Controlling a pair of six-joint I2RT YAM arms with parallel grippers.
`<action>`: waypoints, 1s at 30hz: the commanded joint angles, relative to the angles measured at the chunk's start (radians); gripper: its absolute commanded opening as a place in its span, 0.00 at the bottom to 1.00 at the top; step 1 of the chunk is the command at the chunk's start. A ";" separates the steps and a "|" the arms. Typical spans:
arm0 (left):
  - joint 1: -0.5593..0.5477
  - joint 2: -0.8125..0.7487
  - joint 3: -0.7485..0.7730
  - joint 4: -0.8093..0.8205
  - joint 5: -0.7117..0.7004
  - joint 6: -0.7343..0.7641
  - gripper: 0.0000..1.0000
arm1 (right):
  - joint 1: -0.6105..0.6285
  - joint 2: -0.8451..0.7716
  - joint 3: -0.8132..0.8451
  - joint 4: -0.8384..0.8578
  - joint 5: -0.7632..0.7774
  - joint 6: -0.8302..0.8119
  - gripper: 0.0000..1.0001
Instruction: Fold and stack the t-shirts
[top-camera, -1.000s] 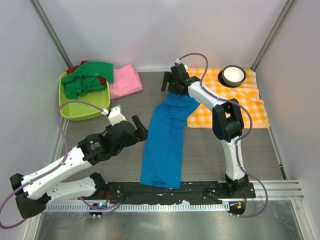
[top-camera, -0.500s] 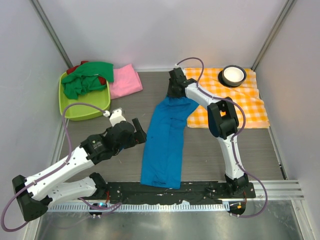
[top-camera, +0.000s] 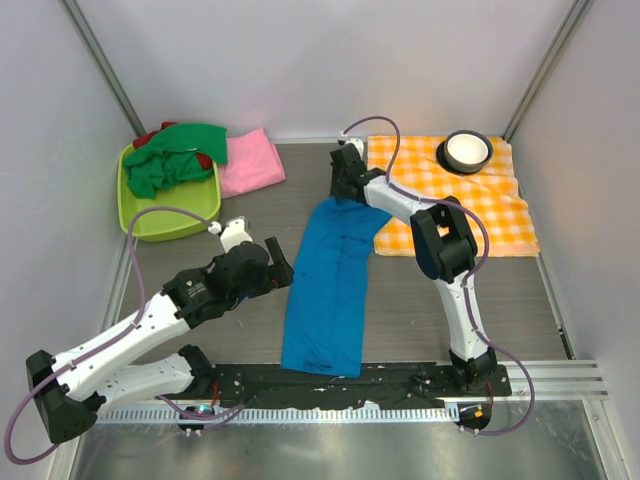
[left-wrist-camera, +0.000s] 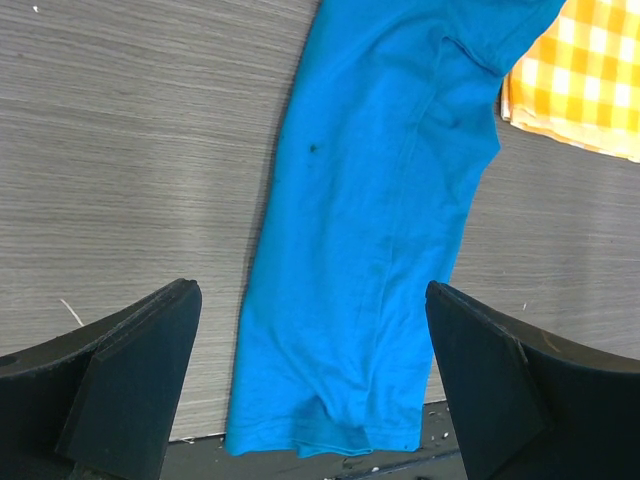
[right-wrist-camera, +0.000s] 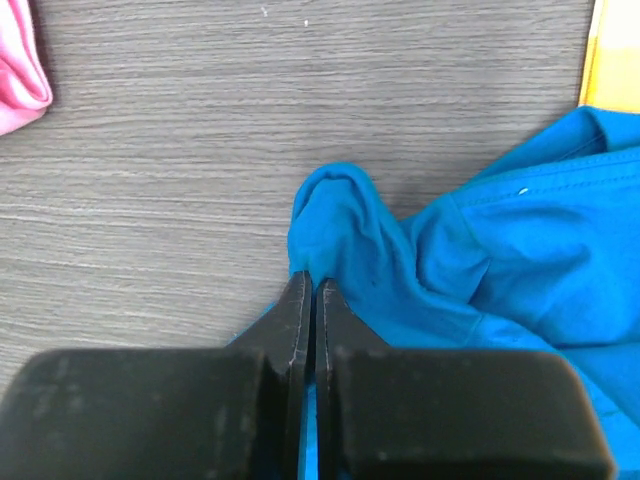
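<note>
Shifted slightly toward 9 o'clock, the right gripper (right-wrist-camera: 308, 287) is clamped on the far corner of the blue t-shirt (top-camera: 330, 290), which lies lengthwise mid-tabletop (top-camera: 250, 215), with the left gripper (top-camera: 282, 262) spread apart at its 9 o'clock.

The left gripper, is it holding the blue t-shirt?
No, the left gripper hangs wide open above the blue t-shirt, gripping nothing.
</note>
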 joint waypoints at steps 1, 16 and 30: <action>0.008 0.010 -0.011 0.045 0.012 0.023 1.00 | 0.017 -0.112 -0.061 0.222 0.047 -0.048 0.01; 0.008 -0.013 -0.031 0.042 -0.005 0.032 1.00 | 0.048 0.133 0.203 0.190 -0.062 -0.111 0.01; 0.008 -0.045 -0.063 0.043 0.003 0.015 1.00 | 0.057 0.003 0.159 0.220 0.078 -0.152 1.00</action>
